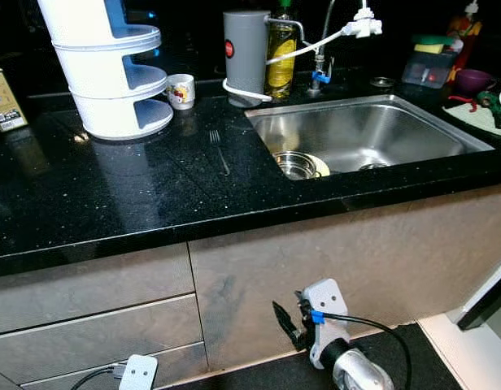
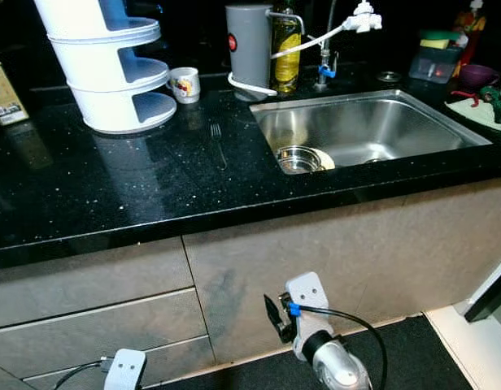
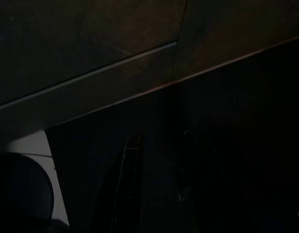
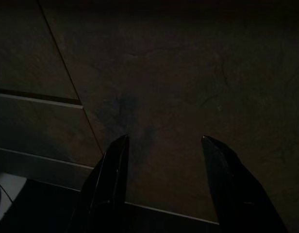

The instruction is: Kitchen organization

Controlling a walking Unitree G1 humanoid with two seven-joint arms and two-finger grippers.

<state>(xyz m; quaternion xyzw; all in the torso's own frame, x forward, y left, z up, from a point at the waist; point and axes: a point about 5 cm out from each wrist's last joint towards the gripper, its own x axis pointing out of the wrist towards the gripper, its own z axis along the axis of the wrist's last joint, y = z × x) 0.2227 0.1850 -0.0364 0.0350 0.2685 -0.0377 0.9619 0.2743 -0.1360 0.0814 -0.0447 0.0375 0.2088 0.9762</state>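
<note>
The head views were taken looking down on a black stone counter (image 1: 112, 195) with a steel sink (image 1: 372, 134) set into its right half. A fork (image 1: 219, 150) was seen lying flat on the counter just left of the sink's rim, in front of a white tiered rack (image 1: 112, 73). A small printed mug (image 1: 180, 90) stood beside the rack, and a grey canister (image 1: 246, 53) and a bottle of yellow liquid (image 1: 280, 57) were placed behind the sink's far-left corner. A steel bowl (image 1: 297, 165) was seen in the basin at its front left.

The right gripper (image 1: 285, 322) was held low in front of the cabinet face (image 1: 315, 260), well below the counter edge and well apart from the fork and the bowl. Its state could not be judged from the head views; in the right wrist view its two black fingers (image 4: 108, 184) were shown spread apart, holding nothing, and pointed at the dim cabinet panel.

Of the left arm, the white wrist housing (image 1: 138, 372) was caught at the lower edge of the head views, by the drawer fronts. In the very dark left wrist view the left gripper (image 3: 159, 184) was made out faintly, its fingers standing a little apart over dark floor, with nothing between them.
</note>
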